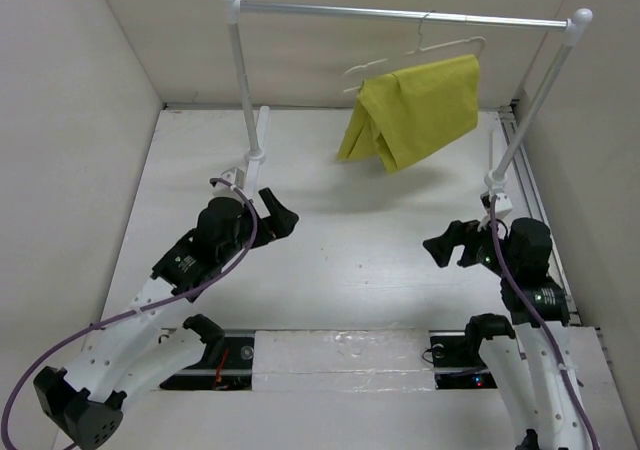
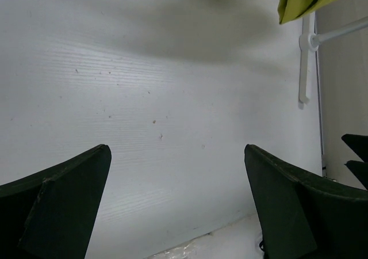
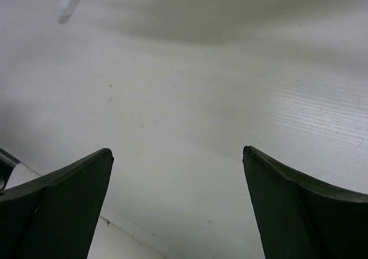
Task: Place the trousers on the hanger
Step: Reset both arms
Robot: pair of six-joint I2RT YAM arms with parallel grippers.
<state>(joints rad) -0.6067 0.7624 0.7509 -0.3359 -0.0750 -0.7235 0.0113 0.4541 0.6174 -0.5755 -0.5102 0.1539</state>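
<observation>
The left pincer point(image 1: 283, 213) has its jaws wide apart with nothing between them. Its wrist view shows only bare tabletop point(image 1: 350, 230) in the gap. The right pincer point(image 1: 445, 248) is the same: jaws spread, nothing held, plain white surface beneath it. Both hang well above the near half of the tabletop and are turned in toward each other.

Outward from them, the trousers point(image 1: 415, 110) are beyond both pincers and well above them, clear of the tabletop. They are draped in a fold over the lower bar of the hanger point(image 1: 447, 44), whose hook sits on the metal rail point(image 1: 400, 13). From the left pincer they lie ahead and off to the right, well apart. A corner of yellow cloth shows at the top right of that wrist view. From the right pincer they lie almost straight ahead and a little to the left. That makes the right arm the nearer one by my reckoning.

The folded edge runs along the hanger bar, roughly in line with the rail. The rest of the cloth hangs down from it, lower at the end toward the left pincer.

Judging by this, the placing looks done. If any move remains, it is a reach forward and upward, and the right pincer has the shorter path.
</observation>
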